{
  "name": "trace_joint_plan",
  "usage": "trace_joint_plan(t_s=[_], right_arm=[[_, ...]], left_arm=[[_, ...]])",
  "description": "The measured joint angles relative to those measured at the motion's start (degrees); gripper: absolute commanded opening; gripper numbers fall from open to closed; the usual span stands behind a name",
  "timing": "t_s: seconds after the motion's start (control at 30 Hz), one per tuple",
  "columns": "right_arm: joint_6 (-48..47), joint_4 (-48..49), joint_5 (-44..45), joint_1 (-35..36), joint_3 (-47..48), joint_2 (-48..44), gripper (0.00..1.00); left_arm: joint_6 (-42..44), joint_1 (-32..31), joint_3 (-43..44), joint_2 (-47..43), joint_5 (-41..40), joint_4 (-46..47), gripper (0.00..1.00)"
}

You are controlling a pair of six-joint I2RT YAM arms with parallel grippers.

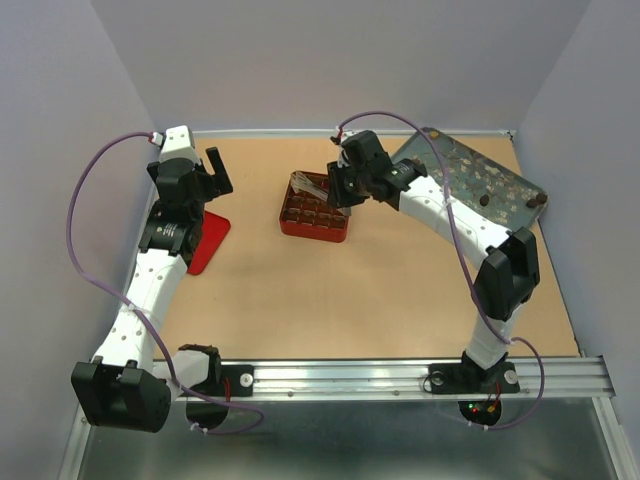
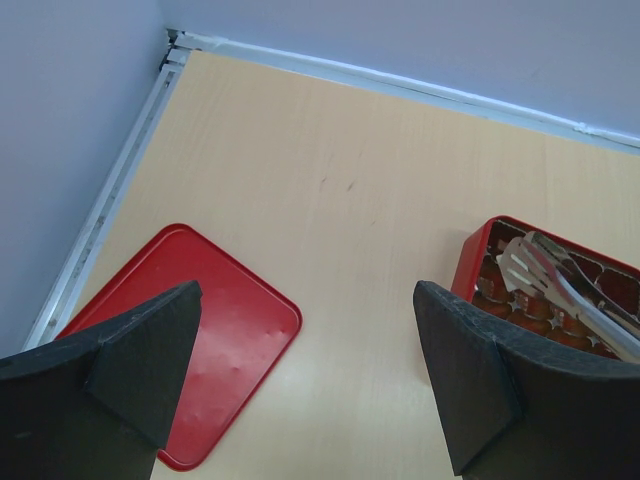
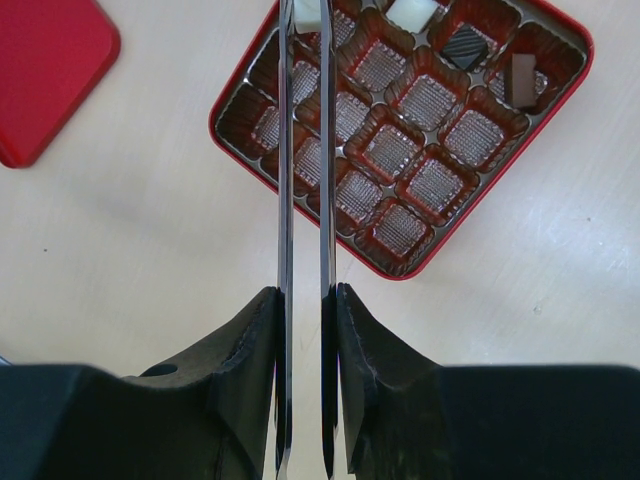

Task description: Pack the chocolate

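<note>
The red gridded box (image 3: 232,82) lies on the table, also in the top view (image 1: 338,236) and the left wrist view (image 2: 474,262). In its far row are a white chocolate (image 3: 410,12), a dark one (image 3: 465,46) and a brown one (image 3: 518,80). My right gripper (image 3: 307,295) is shut on metal tongs (image 3: 285,150), which reach over the box's far left corner. A white piece (image 3: 306,12) sits between the tong tips. More chocolates (image 1: 485,200) lie on a grey tray (image 1: 452,150) at the back right. My left gripper (image 2: 305,370) is open and empty, above the table left of the box.
A red lid (image 2: 200,340) lies flat near the left wall, also in the top view (image 1: 212,240) and the right wrist view (image 3: 45,75). Walls close the table at the back and sides. A metal rail (image 1: 350,378) runs along the near edge.
</note>
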Motion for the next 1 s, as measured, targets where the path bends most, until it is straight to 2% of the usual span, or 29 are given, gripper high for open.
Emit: trace_joint_plan(t_s=[0.37,0.77,1.0], right_arm=[[0.0,0.0,-0.2,0.4,0.4,2.0,0.41],[0.0,0.0,1.5,0.5,1.2,1.8,0.4],[-1.0,-0.1,8.1,0.5,1.8,-3.6,0.4]], left_arm=[[0.0,0.0,0.0,0.0,0.0,0.0,0.99],[0.0,0.4,0.0,0.0,0.0,0.0,0.99],[0.0,0.4,0.0,0.0,0.0,0.0,0.99]])
